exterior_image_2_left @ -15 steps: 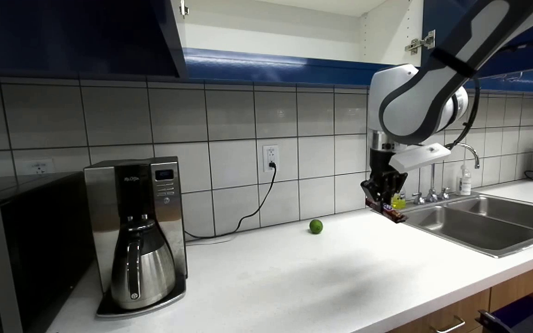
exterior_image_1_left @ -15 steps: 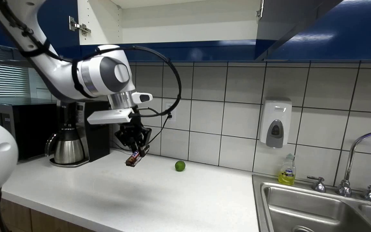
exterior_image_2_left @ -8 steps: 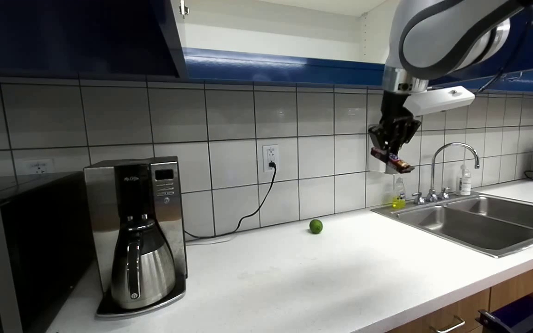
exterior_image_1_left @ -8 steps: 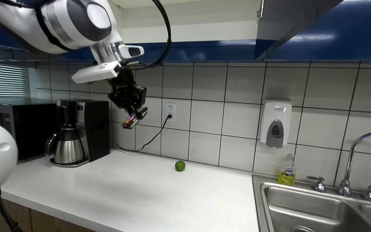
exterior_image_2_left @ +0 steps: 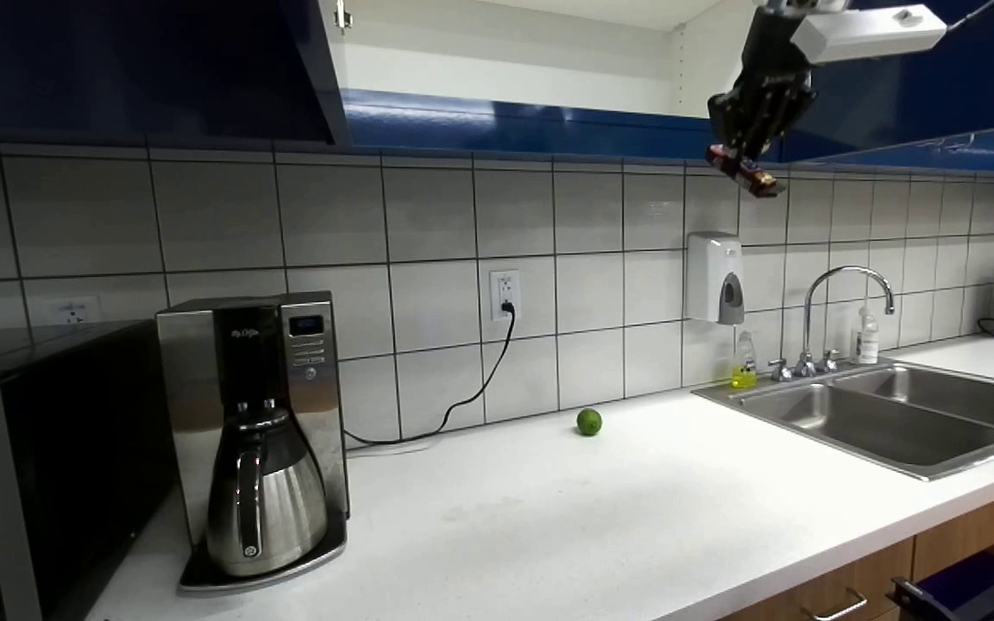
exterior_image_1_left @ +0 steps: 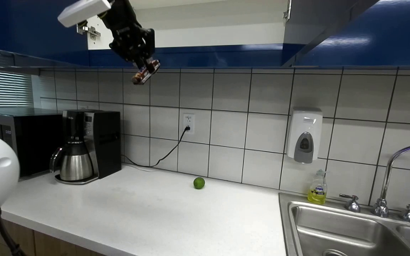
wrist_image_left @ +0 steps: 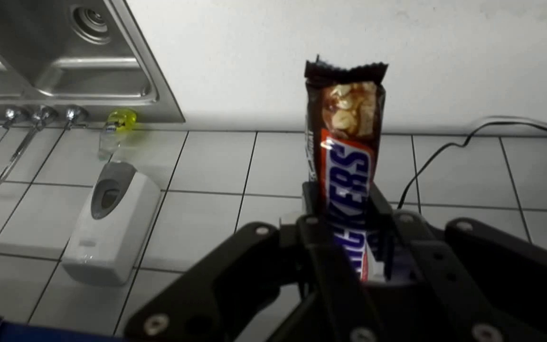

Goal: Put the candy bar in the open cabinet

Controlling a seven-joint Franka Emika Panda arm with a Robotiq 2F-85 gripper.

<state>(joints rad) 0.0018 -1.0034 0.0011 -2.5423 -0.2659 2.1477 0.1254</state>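
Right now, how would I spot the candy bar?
In an exterior view, find the open cabinet. There, near its blue bottom edge, the black gripper pinches the candy bar. It's long and brown-wrapped, not round and green like the ball below.

Snickers bar [wrist_image_left: 347,159]: dark brown wrapper, blue-on-white lettering, crimped end; held aloft, tilted, outside the overhead wall cabinet [exterior_image_2_left: 514,65], which stands open: white interior, dark blue front panels.

A green ball [exterior_image_1_left: 199,183] rests on the counter [exterior_image_1_left: 190,224].
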